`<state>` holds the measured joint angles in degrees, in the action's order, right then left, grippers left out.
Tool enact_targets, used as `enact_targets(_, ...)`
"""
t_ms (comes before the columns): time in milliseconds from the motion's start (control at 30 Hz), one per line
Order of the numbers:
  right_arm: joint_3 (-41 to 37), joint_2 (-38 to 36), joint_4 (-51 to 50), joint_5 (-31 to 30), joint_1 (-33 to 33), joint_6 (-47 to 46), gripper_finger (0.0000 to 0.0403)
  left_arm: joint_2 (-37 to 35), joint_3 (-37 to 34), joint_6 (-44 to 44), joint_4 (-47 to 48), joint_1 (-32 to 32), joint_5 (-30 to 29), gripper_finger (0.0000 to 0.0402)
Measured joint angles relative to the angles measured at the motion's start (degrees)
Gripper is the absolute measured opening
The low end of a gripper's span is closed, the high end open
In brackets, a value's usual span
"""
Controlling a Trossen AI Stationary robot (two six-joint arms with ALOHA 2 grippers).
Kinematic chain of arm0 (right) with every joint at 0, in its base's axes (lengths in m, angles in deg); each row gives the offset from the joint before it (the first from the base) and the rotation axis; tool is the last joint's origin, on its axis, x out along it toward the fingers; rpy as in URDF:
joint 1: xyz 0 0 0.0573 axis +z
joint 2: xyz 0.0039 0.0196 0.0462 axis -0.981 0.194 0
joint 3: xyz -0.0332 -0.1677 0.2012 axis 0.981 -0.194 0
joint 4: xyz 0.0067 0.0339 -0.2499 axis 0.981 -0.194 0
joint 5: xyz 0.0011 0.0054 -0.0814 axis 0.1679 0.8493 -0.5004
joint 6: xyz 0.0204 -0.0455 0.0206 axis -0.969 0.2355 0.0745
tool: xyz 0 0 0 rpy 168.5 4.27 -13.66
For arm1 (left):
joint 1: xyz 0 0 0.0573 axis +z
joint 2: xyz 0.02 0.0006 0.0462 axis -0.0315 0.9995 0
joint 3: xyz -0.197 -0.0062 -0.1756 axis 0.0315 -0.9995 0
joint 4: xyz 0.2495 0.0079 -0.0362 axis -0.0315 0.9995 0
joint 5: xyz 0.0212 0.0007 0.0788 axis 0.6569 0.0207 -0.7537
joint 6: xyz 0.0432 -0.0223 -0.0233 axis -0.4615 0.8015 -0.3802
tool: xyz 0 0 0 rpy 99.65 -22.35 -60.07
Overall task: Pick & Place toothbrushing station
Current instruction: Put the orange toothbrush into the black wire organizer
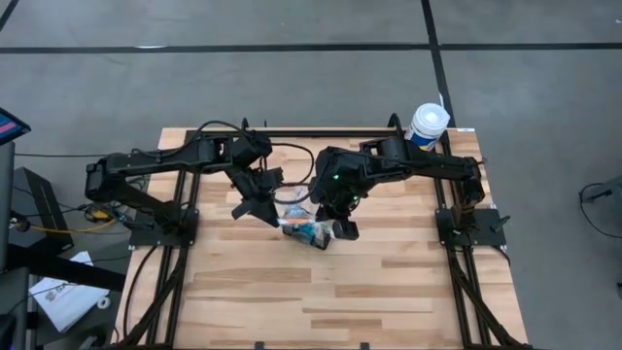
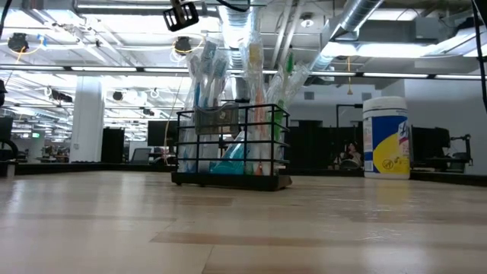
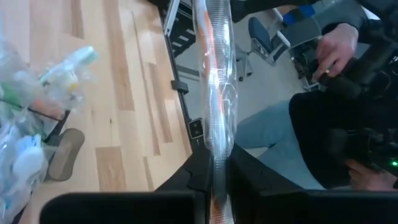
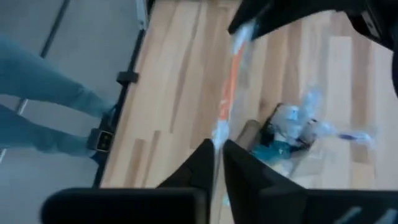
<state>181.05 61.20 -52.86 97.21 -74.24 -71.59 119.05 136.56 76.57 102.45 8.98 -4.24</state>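
The caddy (image 1: 309, 229) stands near the middle of the worktop (image 1: 389, 301), packed with wrapped toothbrushes; in the low view its black wire frame (image 2: 228, 148) sits upright on the wood. Both arms meet above it. The left pincer (image 3: 217, 177) is clamped on a wrapped orange toothbrush (image 3: 214, 81). The right pincer (image 4: 219, 155) pinches the other end of the same toothbrush (image 4: 231, 81). A white tub (image 1: 428, 123) stands at the worktop's far right corner. A seated person (image 3: 323, 118) shows beyond the worktop's edge.
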Motion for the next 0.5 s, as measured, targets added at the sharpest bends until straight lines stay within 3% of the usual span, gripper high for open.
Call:
enact_targets(167, 0.1, -2.6, 3.3, -0.3, -1.1, 0.2, 0.008, 0.0, 0.0, -0.7, -0.5, 0.0, 0.5, 0.0014)
enact_targets(433, 0.1, -10.1, 14.2, -11.4, -5.5, -0.8, 0.0181, -1.0, 0.0, -0.6, -9.0, 0.4, 0.2, 0.0014)
enact_targets(500, 0.1, -12.0, 17.5, -14.0, -6.3, -3.6, 0.0199, -2.1, 0.1, -0.5, -13.9, 0.7, -2.1, 0.0014)
